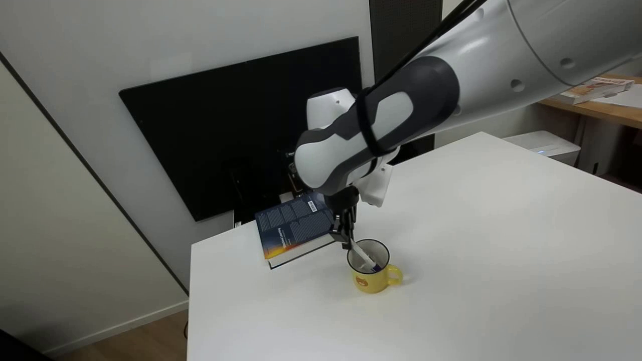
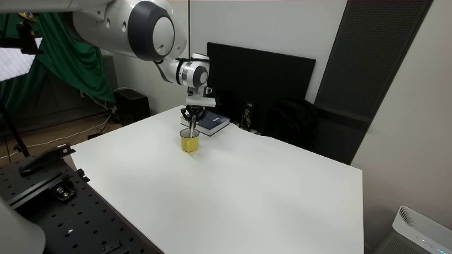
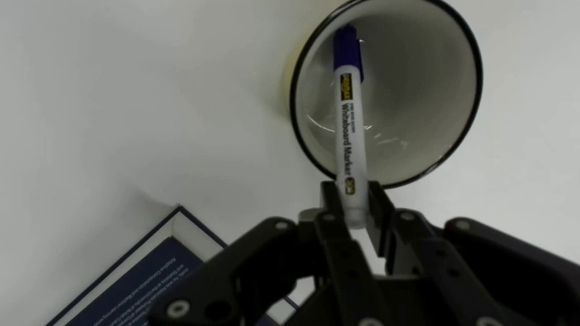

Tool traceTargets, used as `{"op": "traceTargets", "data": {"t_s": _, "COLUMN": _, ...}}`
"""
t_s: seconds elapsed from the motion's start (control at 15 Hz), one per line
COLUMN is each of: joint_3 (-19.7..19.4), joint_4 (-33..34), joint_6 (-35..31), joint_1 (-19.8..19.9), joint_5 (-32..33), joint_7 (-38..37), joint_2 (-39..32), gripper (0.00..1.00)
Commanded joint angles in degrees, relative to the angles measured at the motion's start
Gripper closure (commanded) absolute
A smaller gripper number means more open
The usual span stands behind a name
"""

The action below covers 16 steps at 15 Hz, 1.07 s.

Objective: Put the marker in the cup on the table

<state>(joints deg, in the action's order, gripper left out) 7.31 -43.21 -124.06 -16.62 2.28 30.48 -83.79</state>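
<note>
The cup is a yellow mug standing upright on the white table. It also shows in an exterior view and, from above, in the wrist view. The marker is white with a dark blue cap. It slants cap-down into the mug, its cap low by the inner wall; whether it touches the bottom I cannot tell. My gripper is shut on the marker's white end, just above the mug's rim. The gripper and the marker also show in an exterior view.
A dark blue book lies on the table beside the mug, close to the gripper; it also shows in the wrist view. A black screen stands behind the table. A black perforated plate adjoins the table's edge.
</note>
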Motion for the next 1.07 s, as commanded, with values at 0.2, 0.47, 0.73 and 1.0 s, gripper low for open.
{"op": "traceTargets", "data": {"t_s": 0.2, "joint_3": 0.7, "joint_4": 8.3, "joint_6": 4.5, "joint_1": -1.0, "joint_5": 0.8, "joint_7": -4.1, "joint_2": -1.1, "gripper": 0.95}}
{"op": "traceTargets", "data": {"t_s": 0.47, "joint_3": -2.8, "joint_4": 8.8, "joint_6": 6.9, "joint_1": -1.9, "joint_5": 1.5, "joint_7": -7.2, "joint_2": 0.3, "gripper": 0.95}}
{"op": "traceTargets", "data": {"t_s": 0.73, "joint_3": -5.6, "joint_4": 9.4, "joint_6": 12.7, "joint_1": -1.5, "joint_5": 1.1, "joint_7": -10.2, "joint_2": 1.6, "gripper": 0.95}}
{"op": "traceTargets", "data": {"t_s": 1.0, "joint_3": -6.3, "joint_4": 10.4, "joint_6": 17.9, "joint_1": -0.9, "joint_5": 0.1, "joint_7": -11.2, "joint_2": 3.2, "gripper": 0.95}}
